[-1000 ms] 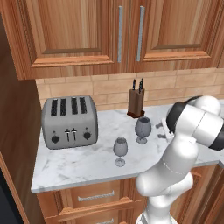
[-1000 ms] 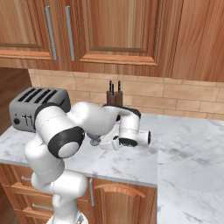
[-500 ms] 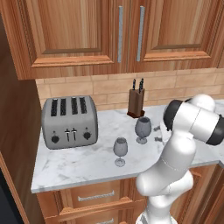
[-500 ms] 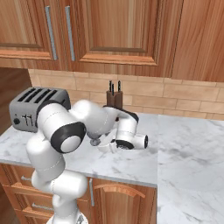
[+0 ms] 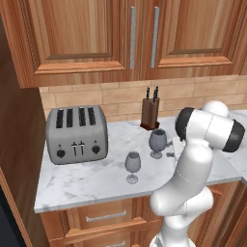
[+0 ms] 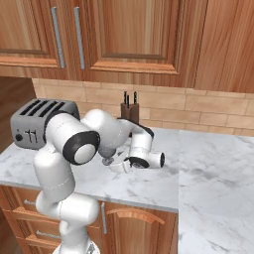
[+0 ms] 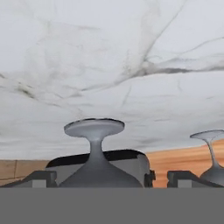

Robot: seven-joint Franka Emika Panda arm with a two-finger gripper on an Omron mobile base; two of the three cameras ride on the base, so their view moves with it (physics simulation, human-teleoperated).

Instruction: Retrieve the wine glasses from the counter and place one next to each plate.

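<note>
The darker, wider wine glass (image 5: 157, 141) stands on the marble counter (image 5: 87, 179) in front of the knife block. The paler, slimmer glass (image 5: 132, 164) stands nearer the front edge, to its left. My gripper (image 7: 114, 178) is open and level with the darker glass (image 7: 94, 144), whose bowl is just ahead of the two fingertips (image 7: 41, 177), not yet between them. The hand view is rolled over, so the glass foot points up and the paler glass (image 7: 211, 151) appears at the right. In the left base view the gripper (image 5: 171, 153) is just right of the darker glass, mostly hidden by the arm. The plates are out of view.
A silver toaster (image 5: 76, 133) stands at the counter's left end. A brown knife block (image 5: 150, 113) stands against the tan tile backsplash. Wooden wall cupboards (image 5: 130, 38) hang overhead. The counter top (image 6: 213, 168) continues to the right around a corner.
The arm has swung left along the counter, bringing the hand closer to the darker glass. Both glasses stand where they were.
</note>
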